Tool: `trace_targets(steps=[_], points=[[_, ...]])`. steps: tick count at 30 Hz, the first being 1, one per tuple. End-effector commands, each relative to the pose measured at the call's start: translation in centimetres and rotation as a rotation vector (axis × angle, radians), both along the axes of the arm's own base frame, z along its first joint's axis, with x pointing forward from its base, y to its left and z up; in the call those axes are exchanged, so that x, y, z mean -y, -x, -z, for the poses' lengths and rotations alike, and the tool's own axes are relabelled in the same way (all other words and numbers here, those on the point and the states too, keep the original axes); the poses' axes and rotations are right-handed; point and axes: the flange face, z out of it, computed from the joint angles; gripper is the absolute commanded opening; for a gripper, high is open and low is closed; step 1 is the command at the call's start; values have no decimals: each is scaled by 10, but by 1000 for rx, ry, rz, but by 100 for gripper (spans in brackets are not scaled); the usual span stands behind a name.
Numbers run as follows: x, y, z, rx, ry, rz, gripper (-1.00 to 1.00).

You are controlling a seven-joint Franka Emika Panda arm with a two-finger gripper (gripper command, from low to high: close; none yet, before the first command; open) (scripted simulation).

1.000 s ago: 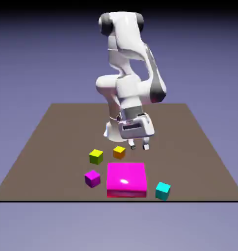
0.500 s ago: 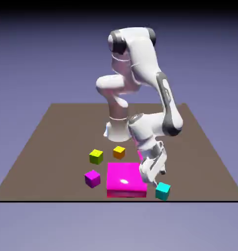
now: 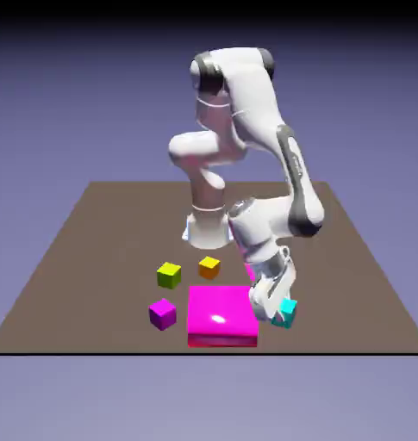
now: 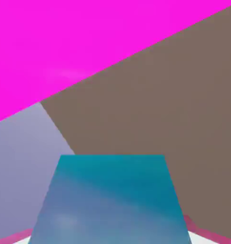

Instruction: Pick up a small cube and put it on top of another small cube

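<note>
The end effector was low in the lower right of the exterior view, right at the cyan cube; in the hand view the cube filled the bottom middle, and the fingers held it; the cube was a little off the counter; carrying and stacking were left; the orange cube sat bare.

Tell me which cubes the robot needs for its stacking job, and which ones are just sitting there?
Needed for the job:
- cyan cube, the one being picked up, right at the gripper
- another small cube to stack it on; which one can't be told yet

Just lying about, or possible targets:
- magenta cube
- yellow-green cube
- orange cube
- big pink block
</note>
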Motion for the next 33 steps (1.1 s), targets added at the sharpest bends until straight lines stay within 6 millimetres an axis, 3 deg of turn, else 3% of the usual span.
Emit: trace_targets(steps=[1, 4, 8, 11, 14, 18, 20, 30, 31, 33], points=[[26, 0, -6, 8, 22, -23, -100], [109, 13, -19, 12, 81, -73, -100], [206, 56, -31, -9, 123, -135, -100], [263, 103, -34, -34, 124, -180, -100], [304, 158, -32, -55, 96, -228, -100], [336, 235, -15, -73, 14, -233, -100], [337, 239, -13, -76, 8, -219, -100], [316, 238, 52, -76, 8, -219, -100], [316, 238, 52, -76, 8, -219, 100], [318, 236, 45, -72, 4, -220, 100]])
